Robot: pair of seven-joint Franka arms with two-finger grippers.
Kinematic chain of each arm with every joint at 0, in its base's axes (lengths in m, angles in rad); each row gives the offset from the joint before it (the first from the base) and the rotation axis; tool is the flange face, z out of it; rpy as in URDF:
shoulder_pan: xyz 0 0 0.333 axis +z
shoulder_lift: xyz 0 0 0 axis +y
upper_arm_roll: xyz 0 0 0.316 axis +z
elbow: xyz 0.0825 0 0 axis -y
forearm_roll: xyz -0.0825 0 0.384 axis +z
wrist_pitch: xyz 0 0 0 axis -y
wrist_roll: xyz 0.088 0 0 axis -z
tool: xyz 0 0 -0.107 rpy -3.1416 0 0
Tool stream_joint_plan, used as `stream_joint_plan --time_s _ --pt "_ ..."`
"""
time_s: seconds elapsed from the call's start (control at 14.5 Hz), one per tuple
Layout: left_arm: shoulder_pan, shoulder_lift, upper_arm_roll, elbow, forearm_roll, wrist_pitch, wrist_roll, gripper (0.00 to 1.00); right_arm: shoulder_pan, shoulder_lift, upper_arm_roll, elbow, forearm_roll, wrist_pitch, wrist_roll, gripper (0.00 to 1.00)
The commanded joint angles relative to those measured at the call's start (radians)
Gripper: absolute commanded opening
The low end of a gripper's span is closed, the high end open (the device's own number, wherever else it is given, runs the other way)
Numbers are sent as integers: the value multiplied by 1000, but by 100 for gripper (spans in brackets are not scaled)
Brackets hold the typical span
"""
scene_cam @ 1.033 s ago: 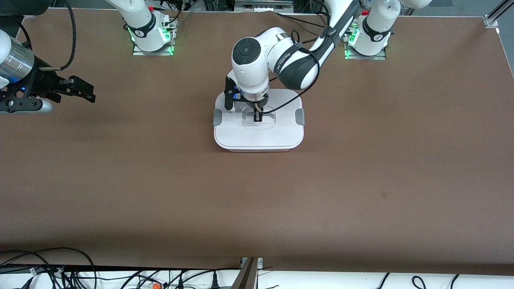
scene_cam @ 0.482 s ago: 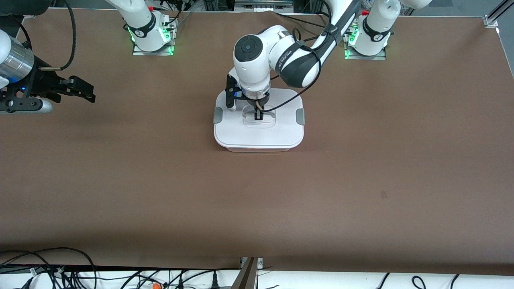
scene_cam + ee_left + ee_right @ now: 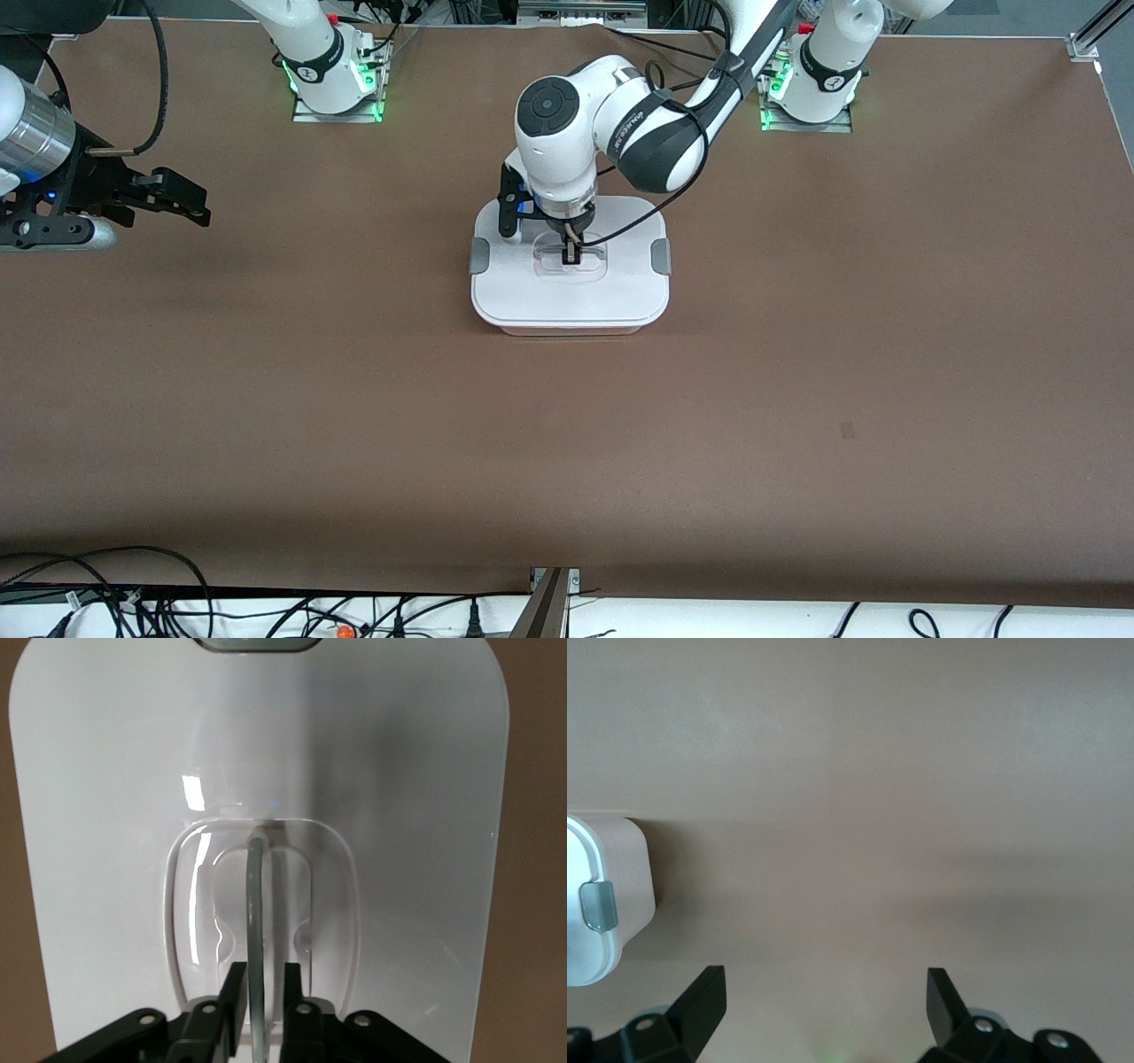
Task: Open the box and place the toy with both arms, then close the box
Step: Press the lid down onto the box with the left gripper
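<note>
Box (image 3: 570,301) unmoved; left gripper (image 3: 570,255) letting go of lid handle (image 3: 256,912). Right gripper (image 3: 824,1001) waits, spread wide, above table (image 3: 797,399).

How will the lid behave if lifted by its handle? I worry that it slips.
The lid looks like rigid plastic, so it probably stays flat. The left gripper is letting go of the thin central handle; held only there, the lid may swing. Its glossy surface suggests some slip.

The left end effector (image 3: 570,257) is releasing the handle (image 3: 571,260) of the lidded box (image 3: 570,301).
</note>
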Motion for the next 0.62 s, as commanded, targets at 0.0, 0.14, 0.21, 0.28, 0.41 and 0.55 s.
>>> stream_joint_plan --time_s 0.0,0.14,0.21,0.28,0.41,0.55 --pt "7 -42 7 -14 0 -5 -1 100 -7 0 7 9 -12 -15 9 100" --pt "10 -56 14 5 -66 -8 -3 100 -7 0 6 9 -12 -15 7 100" --pt "33 -70 21 3 -86 -8 -3 100 -7 0 7 9 -12 -15 6 100" --pt "59 -85 21 3 -95 -8 -1 100 -7 0 7 9 -12 -15 6 100" --pt "122 -122 22 -7 -98 -8 0 100 -7 0 7 9 -12 -15 7 100" --pt "208 -155 25 -9 -100 -7 -1 100 -7 0 6 9 -12 -15 9 100"
